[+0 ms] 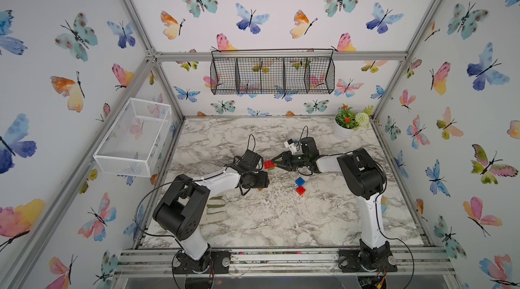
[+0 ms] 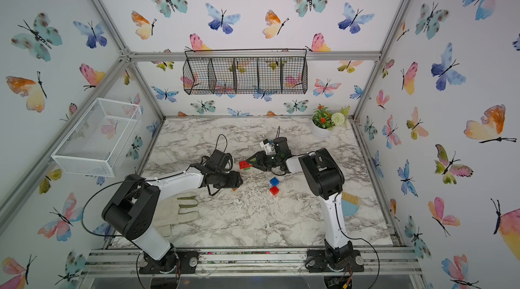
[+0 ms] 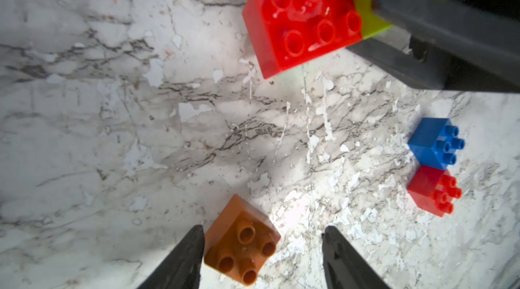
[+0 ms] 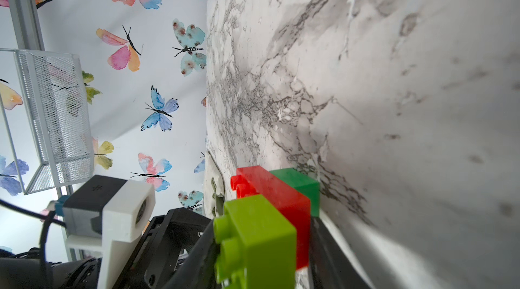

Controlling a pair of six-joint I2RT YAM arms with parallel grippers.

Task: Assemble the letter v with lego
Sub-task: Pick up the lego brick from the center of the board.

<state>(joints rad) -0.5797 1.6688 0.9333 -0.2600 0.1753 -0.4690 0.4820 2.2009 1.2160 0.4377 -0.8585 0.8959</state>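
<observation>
We see the right gripper [image 1: 276,162] clamped on the red-and-green cluster [image 1: 268,164]; left gripper [image 3: 263,228] open around the orange brick [image 3: 242,242], blue brick [image 1: 300,181] at the cluster's four o'clock

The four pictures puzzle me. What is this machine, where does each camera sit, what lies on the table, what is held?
It is two robot arms with two-finger grippers. Two pictures look down from above; two come from cameras on the wrists. The right gripper holds three joined bricks: a long red brick, a lime brick and a dark green brick. The left gripper is open around an orange brick on the table. A blue brick and a small red brick lie nearby.
</observation>
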